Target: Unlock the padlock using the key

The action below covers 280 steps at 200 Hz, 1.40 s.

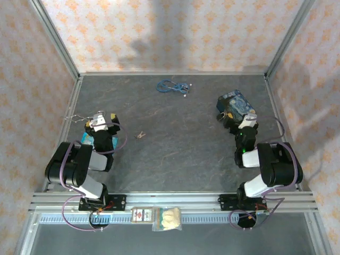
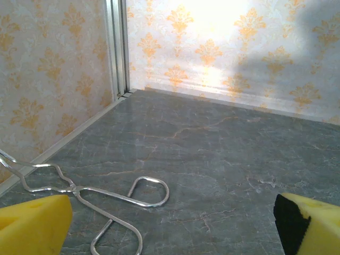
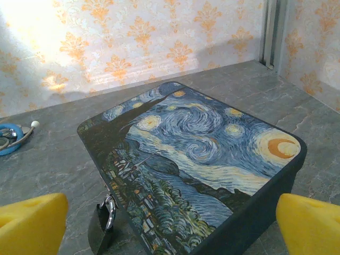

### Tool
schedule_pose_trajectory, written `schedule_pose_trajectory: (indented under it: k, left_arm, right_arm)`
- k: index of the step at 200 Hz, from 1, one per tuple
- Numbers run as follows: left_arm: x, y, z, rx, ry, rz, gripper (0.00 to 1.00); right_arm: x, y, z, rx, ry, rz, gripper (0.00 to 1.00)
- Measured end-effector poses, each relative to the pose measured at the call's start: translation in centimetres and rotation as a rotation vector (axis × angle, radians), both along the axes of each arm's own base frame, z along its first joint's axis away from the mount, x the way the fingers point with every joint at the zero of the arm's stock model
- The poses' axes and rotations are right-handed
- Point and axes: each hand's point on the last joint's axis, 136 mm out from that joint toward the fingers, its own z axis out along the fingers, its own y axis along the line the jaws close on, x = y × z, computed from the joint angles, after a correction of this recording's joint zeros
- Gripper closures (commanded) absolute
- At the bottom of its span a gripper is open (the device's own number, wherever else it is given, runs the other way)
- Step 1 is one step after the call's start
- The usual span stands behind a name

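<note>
The key [image 1: 141,135] lies flat on the dark table, small and brownish-pink, to the right of my left gripper [image 1: 106,115]. That gripper [image 2: 175,231] is open above bare table, with nothing between its yellow fingers [image 2: 32,226]. The padlock [image 3: 103,220], dark with a silvery shackle, hangs at the near left side of the Starry Night tin [image 3: 196,159]. My right gripper [image 3: 170,231] is open, and the near end of the tin [image 1: 236,103] lies between its yellow fingers [image 3: 311,226]. The padlock sits just left of that gap.
Silver wire tongs [image 2: 106,199] lie on the table just ahead and left of the left gripper, near the left wall [image 1: 77,118]. A coiled blue stethoscope [image 1: 172,86] lies at the back middle. Two small packets [image 1: 159,217] rest on the front rail.
</note>
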Motion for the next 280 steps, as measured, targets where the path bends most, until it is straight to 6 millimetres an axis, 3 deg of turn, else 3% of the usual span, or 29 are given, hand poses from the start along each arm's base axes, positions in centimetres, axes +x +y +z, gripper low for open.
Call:
schedule_pose_trajectory:
  k: [225, 243, 280]
  left_arm:
    - [-0.1, 0.1, 0.0, -0.005, -0.003, 0.011, 0.01]
    - [-0.2, 0.1, 0.5, 0.001, -0.015, 0.018, 0.01]
    - [0.0, -2.1, 3.8, 0.032, -0.047, -0.001, 0.01]
  right_arm:
    - [-0.2, -0.1, 0.0, -0.006, 0.017, -0.018, 0.0]
    - [-0.1, 0.0, 1.5, -0.011, 0.004, -0.033, 0.0]
    - [0.7, -1.3, 7.5, 0.089, -0.069, -0.149, 0.0]
